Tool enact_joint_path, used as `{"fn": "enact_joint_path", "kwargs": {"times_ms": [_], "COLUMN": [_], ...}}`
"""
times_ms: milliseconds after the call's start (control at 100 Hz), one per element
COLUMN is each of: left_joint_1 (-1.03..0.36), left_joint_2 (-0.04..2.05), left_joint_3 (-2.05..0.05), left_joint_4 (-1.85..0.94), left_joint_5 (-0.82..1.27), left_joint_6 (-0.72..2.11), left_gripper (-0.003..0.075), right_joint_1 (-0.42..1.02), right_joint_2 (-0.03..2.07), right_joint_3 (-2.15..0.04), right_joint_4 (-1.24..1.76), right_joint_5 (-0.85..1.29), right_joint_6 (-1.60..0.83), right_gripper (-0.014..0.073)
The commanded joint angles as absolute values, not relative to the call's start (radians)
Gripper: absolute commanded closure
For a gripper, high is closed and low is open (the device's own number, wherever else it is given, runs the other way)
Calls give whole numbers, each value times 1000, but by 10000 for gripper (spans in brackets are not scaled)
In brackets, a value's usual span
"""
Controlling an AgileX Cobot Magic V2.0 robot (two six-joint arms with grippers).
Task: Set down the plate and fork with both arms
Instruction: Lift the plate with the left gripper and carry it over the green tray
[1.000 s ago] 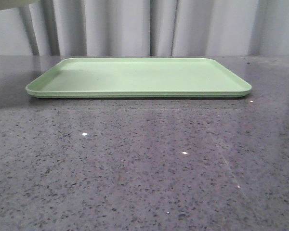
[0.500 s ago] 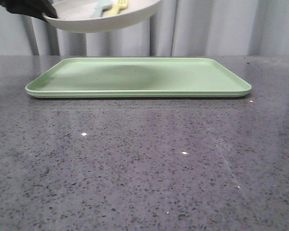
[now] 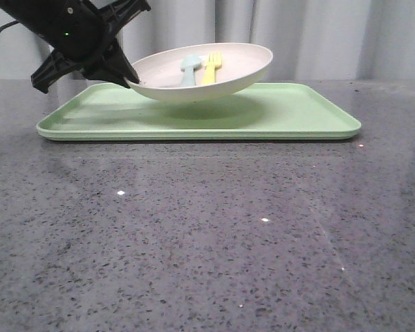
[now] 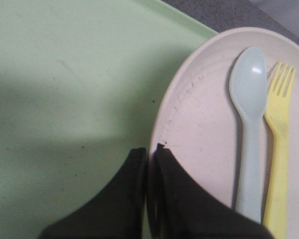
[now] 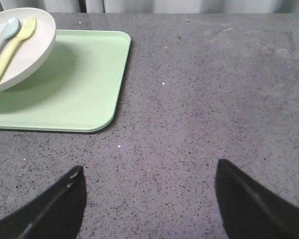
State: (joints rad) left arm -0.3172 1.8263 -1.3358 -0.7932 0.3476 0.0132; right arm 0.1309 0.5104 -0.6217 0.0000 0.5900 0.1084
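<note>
Left gripper, clamped on plate rim, now lower than half-second ago, just above tray; fork and spoon ride inside. Right gripper spread, idle.

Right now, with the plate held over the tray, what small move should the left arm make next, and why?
Probably lower it gently. The left gripper is shut on the plate rim, and the plate hangs tilted above the tray, with the fork and spoon lying inside. A slow descent should keep them from sliding.
</note>
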Motion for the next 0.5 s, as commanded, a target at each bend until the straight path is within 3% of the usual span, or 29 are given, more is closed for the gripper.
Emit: {"fn": "enact_joint_path", "kwargs": {"times_ms": [0,490], "left_joint_1": [-328,-332], "left_joint_2": [1792,1801], "left_joint_3": [-1374,-1374], "left_joint_4": [-826,-787], "left_joint_5": [289,306], "left_joint_6": [-5,-7], "left_gripper": [741,741], "right_joint_1": [124,124], "right_joint_2": [521,521], "right_joint_3": [-658,-658], "right_joint_4": [0,0], "right_joint_5": [522,515], "right_joint_6": [105,105], "right_gripper": [50,50]}}
